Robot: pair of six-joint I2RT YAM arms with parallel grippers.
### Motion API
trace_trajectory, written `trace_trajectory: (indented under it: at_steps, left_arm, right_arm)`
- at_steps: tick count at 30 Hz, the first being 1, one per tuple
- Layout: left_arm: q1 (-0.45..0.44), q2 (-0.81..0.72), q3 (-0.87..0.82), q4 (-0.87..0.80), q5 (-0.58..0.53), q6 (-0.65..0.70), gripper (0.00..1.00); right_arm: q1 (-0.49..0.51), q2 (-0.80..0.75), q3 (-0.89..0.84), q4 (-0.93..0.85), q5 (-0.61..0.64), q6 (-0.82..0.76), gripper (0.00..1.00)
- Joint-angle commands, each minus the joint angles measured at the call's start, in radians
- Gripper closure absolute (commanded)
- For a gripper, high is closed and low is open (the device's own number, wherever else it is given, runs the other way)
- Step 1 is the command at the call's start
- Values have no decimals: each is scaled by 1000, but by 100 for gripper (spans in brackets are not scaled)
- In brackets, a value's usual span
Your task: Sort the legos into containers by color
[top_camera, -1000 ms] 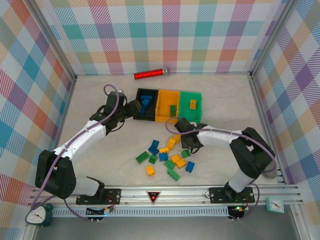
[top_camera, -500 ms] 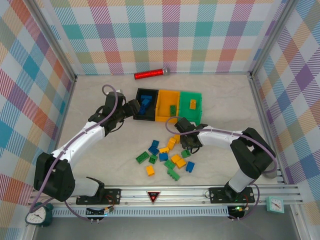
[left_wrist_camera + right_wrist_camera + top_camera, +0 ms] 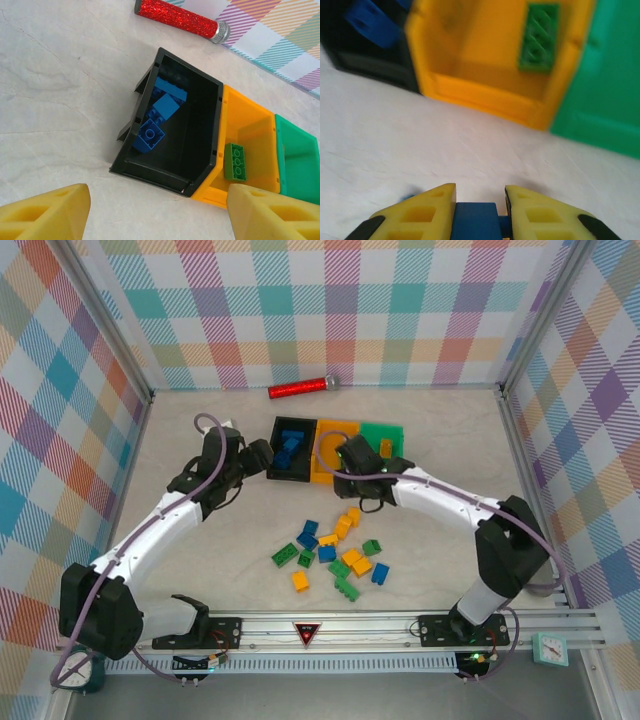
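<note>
Three bins stand in a row: black (image 3: pixel 280 472) with blue legos (image 3: pixel 161 112), orange-yellow (image 3: pixel 322 475) with a green brick (image 3: pixel 234 161), and green (image 3: pixel 398 432) with a yellow brick (image 3: pixel 385 447). My right gripper (image 3: pixel 340 456) hangs raised at the orange bin's front, shut on a blue brick (image 3: pixel 475 220). My left gripper (image 3: pixel 262 455) is open and empty (image 3: pixel 157 220) just left of the black bin. Several loose blue, green and yellow legos (image 3: pixel 335 550) lie on the table nearer the bases.
A red glitter cylinder with a silver tip (image 3: pixel 300 388) lies behind the bins near the back wall. Checked walls and metal rails close in the white table (image 3: pixel 200 560). Bare table lies left of the pile.
My right gripper has risen from the pile and swung back toward the orange bin with the blue brick. My left gripper has drawn back a little to the left of the black bin.
</note>
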Motion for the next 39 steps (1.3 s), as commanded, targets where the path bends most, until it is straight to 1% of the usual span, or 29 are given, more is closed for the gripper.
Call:
trace_trajectory:
  at_steps: [1, 6, 8, 10, 12, 13, 14, 15, 16, 18, 20, 21, 25, 29, 33, 39]
  left_arm:
    - [12, -56, 15, -86, -18, 1, 28]
    - [12, -124, 10, -138, -60, 12, 28]
    - [12, -126, 24, -164, -56, 13, 28]
    - [12, -125, 39, -181, -32, 18, 27]
    - [12, -125, 53, -203, -5, 26, 27]
    - [12, -126, 57, -216, 2, 30, 27]
    - [12, -129, 62, -229, 2, 36, 27]
    - [12, -136, 64, -243, -3, 42, 27]
    - [12, -139, 66, -252, -13, 46, 27]
    - [12, -152, 67, -267, -37, 54, 27]
    - [12, -157, 69, -275, -50, 62, 26]
    - [12, -156, 72, -278, -51, 66, 22]
    - [12, -116, 81, -266, -13, 86, 20]
    - [12, -32, 125, -308, 101, 123, 20]
    - [12, -2, 79, -295, 217, 132, 20]
    - [12, 16, 64, -284, 318, 149, 19]
  right_arm:
    - [9, 105, 147, 14, -59, -76, 75]
    - [7, 278, 423, -12, -50, -138, 74]
    - [7, 359, 540, -29, -42, -160, 72]
    - [1, 447, 690, -88, -39, -185, 70]
    - [0, 534, 852, -168, -27, -214, 62]
    - [0, 563, 906, -195, -18, -226, 59]
    - [0, 592, 964, -225, -8, -235, 53]
    - [0, 612, 1003, -251, -4, -241, 45]
    - [0, 617, 1018, -262, -11, -243, 40]
    - [0, 591, 975, -242, -47, -240, 36]
    - [0, 532, 875, -181, -113, -243, 33]
    - [1, 496, 814, -145, -138, -243, 33]
    - [4, 349, 589, -43, -154, -249, 32]
    - [4, 193, 357, 50, -135, -266, 32]
    - [2, 73, 172, 101, -106, -290, 32]
    - [-6, -90, -91, 216, -14, -321, 30]
